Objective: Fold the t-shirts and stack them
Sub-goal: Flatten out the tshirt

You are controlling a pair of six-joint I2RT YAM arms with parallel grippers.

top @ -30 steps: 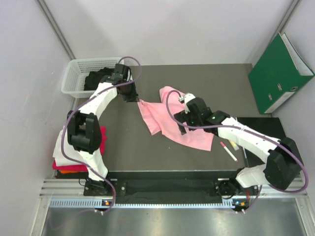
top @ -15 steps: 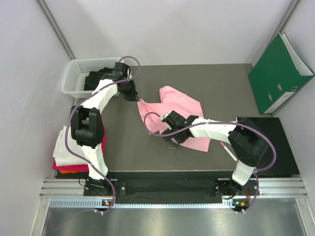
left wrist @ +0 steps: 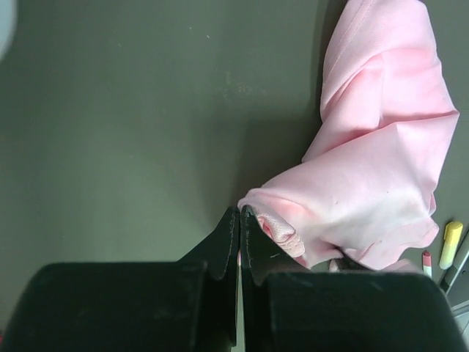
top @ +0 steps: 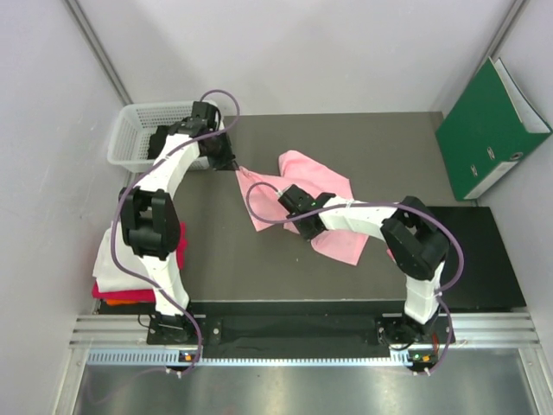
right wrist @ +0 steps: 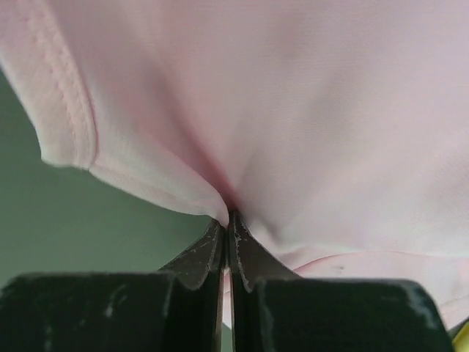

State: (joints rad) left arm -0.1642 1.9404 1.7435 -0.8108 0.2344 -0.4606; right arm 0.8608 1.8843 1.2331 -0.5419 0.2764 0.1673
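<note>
The light pink t-shirt (top: 333, 186) lies rumpled across the middle of the dark table. My left gripper (top: 233, 166) is shut on its far-left corner, close to the basket; in the left wrist view the fabric (left wrist: 381, 169) bunches at my closed jaws (left wrist: 240, 214). My right gripper (top: 289, 203) is shut on a pinch of the same shirt near its left middle, and pink cloth (right wrist: 293, 110) fills the right wrist view above the jaws (right wrist: 228, 218). A stack with a white shirt (top: 108, 259) over a magenta-red one (top: 177, 246) sits at the left edge.
A white mesh basket (top: 125, 138) at the back left holds a black shirt (top: 166, 138). A green binder (top: 488, 130) leans at the back right, with a black pad (top: 475, 251) in front of it. A yellow marker (left wrist: 451, 246) lies beyond the shirt.
My right gripper swept left over the pink t-shirt and closed on it. The left gripper drew its corner slightly back toward the basket, stretching the cloth.
</note>
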